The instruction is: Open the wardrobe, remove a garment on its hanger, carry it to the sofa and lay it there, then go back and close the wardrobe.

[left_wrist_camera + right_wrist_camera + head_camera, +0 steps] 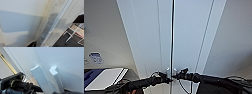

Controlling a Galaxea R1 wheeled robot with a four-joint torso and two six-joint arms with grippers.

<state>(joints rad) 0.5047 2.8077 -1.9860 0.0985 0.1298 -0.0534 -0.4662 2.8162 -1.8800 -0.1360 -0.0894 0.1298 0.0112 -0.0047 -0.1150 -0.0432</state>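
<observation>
The white wardrobe [159, 37] stands right in front of me with both doors closed; a thin dark seam runs down the middle. Two small white handles [168, 71] [174, 71] sit on either side of the seam. My left gripper [168, 80] reaches in just below the left handle. At the right handle is my right gripper [177, 75]. The right wrist view shows the handle pair close up [40, 78] [56, 78], with the left arm's dark end [15, 83] beside it. A plain white door face [18, 25] shows in the left wrist view.
A pale wall flanks the wardrobe on both sides, with a small blue-printed label [95, 57] at the left. A white flat-topped piece [106, 77] with something blue [90, 76] beside it lies at the lower left. A dark floor area with a white frame [73, 33] is beside the wardrobe.
</observation>
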